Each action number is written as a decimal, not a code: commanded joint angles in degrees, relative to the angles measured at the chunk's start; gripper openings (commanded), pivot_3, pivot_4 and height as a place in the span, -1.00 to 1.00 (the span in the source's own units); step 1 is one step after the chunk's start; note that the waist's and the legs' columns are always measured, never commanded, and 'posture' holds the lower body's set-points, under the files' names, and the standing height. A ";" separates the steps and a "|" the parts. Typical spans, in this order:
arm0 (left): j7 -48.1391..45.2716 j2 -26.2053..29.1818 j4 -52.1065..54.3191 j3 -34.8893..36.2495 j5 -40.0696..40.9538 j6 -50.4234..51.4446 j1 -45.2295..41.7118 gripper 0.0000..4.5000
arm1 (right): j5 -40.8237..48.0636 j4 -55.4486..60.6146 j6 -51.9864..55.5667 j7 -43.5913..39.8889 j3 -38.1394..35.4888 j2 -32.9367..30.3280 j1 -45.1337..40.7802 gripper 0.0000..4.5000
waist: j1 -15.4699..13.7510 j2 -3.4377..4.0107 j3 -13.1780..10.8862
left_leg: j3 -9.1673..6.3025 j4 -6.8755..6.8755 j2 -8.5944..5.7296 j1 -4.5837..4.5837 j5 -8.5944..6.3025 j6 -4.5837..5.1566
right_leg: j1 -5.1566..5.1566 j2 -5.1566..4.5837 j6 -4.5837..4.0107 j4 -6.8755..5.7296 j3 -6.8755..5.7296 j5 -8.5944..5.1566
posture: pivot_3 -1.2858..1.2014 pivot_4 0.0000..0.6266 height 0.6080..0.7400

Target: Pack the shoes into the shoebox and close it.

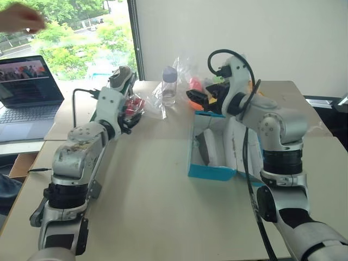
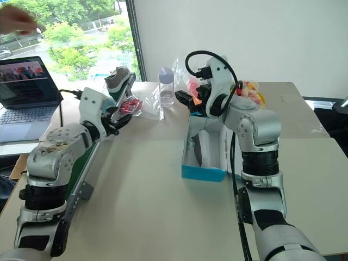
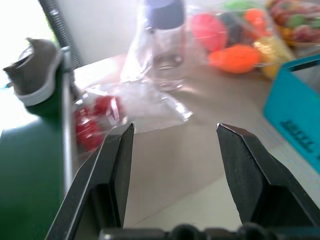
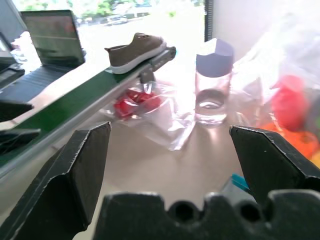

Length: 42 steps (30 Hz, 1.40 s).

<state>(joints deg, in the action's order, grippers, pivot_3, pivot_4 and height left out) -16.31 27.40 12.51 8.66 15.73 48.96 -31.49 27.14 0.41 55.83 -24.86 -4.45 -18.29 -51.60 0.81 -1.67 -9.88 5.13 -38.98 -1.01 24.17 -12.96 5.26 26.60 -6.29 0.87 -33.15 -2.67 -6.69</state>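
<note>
shoebox (image 1: 212, 172) sits open on the worktop (image 1: 147, 206) at about 3 o'clock from centre, turquoise walls, white inside, one dark shoe (image 2: 197, 149) already lying in it along the left wall. second shoe (image 4: 136, 51) is well apart, at 10 o'clock, perched on the far end of a green ramp (image 4: 75, 102) by the window.

right gripper (image 4: 170, 150) hangs above the far end of the box, jaws wide, holding nothing. left gripper (image 3: 172, 165) is out by the ramp's side, jaws partly open, empty, aimed toward the bottle (image 3: 167, 45) and the clear bag of red bits (image 3: 100, 117), with the shoe off to its side.

step in hand looks like fetching the second shoe. best done with the left gripper: swing toward the ramp end, take the shoe across its middle or at the heel collar, lift clear of the ramp edge before carrying over.

room: bare worktop between ramp and box is a clean carry path at 6–9 o'clock. clutter at 12 o'clock: bottle, red bag, bag of colourful toys (image 1: 198, 84) just behind the box. laptop (image 1: 24, 92) and a person's hand (image 1: 19, 19) at far 10 o'clock. shoe sits near the worktop's far edge, a nudge could drop it.
</note>
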 commanded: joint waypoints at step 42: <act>0.54 -2.17 -15.32 11.61 -0.52 -16.96 15.21 0.98 | 1.54 7.73 -11.32 -17.92 8.62 -3.60 9.49 1.00 | -0.34 -0.02 0.02 | -0.02 0.00 0.02 -0.03 -0.21 -0.65 | 0.11 -0.24 -0.16 -0.03 -0.14 0.11 | 0.03 -0.52 1.00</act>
<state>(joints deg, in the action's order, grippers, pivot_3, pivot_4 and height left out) -15.28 25.17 -1.81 20.79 14.68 32.24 -15.96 27.86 5.26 44.22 -43.10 5.79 -21.28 -41.74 0.47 -1.68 -9.85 5.10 -38.98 -0.99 24.14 -13.17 4.61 26.72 -6.54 0.72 -33.19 -2.82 -6.58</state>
